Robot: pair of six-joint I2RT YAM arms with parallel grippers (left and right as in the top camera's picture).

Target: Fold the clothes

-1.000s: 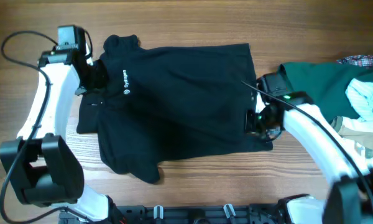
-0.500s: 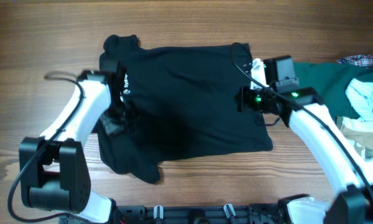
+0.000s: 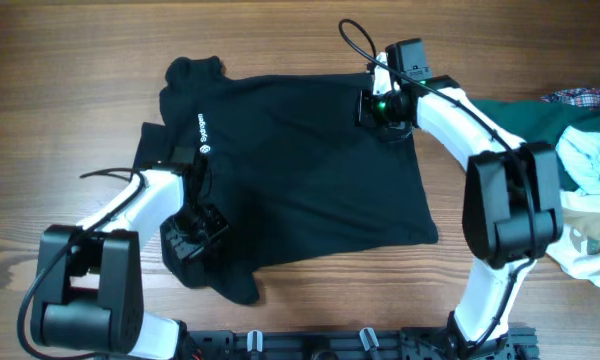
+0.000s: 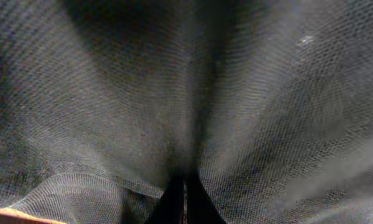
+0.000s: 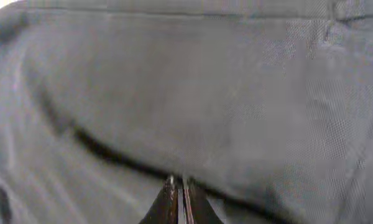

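Note:
The clothes [image 3: 300,170], a black polo shirt with a small white logo [image 3: 202,130], lie spread on the wooden table with the collar [image 3: 195,70] at the top left. My left gripper [image 3: 193,228] sits low on the shirt's lower left part. In the left wrist view the left gripper [image 4: 183,190] is shut, with black fabric [image 4: 186,93] drawn in tight folds into its tips. My right gripper [image 3: 378,108] is at the shirt's top right corner. In the right wrist view the right gripper [image 5: 179,185] is shut on a dark crease of the fabric [image 5: 193,93].
A dark green garment [image 3: 520,125] lies right of the shirt, under my right arm. A white and pale blue garment [image 3: 592,160], a plaid piece [image 3: 585,97] and a cream cloth [image 3: 590,240] pile at the right edge. Bare wood [image 3: 60,60] surrounds the shirt.
My left gripper moved from beside the collar down to the shirt's lower left and closed on fabric. My right gripper travelled, shut, from the lower right edge up to the top right corner.

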